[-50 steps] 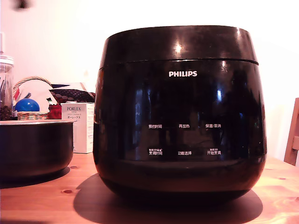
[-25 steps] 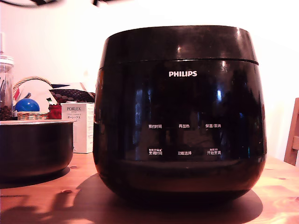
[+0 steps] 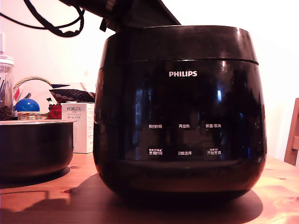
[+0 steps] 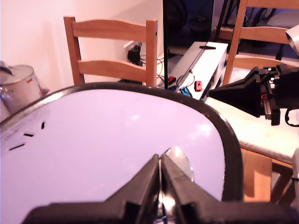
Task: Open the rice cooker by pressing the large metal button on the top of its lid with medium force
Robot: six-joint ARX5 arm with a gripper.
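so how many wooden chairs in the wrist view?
2: one chair behind the lid's far edge, another cut off at the frame edge beyond the white desk. Others may be out of frame.

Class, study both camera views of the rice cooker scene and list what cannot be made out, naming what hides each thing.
- Metal button: wrist view, partly covered by the gripper; contact unclear.
- Lid top: exterior view, camera too low.
- Gripper in the exterior view: cut off by the top edge.
- Tiny text above some panel labels on the rice cooker: too small to read.

glossy black rice cooker (image 3: 180, 121), lid (image 3: 180, 43) closed
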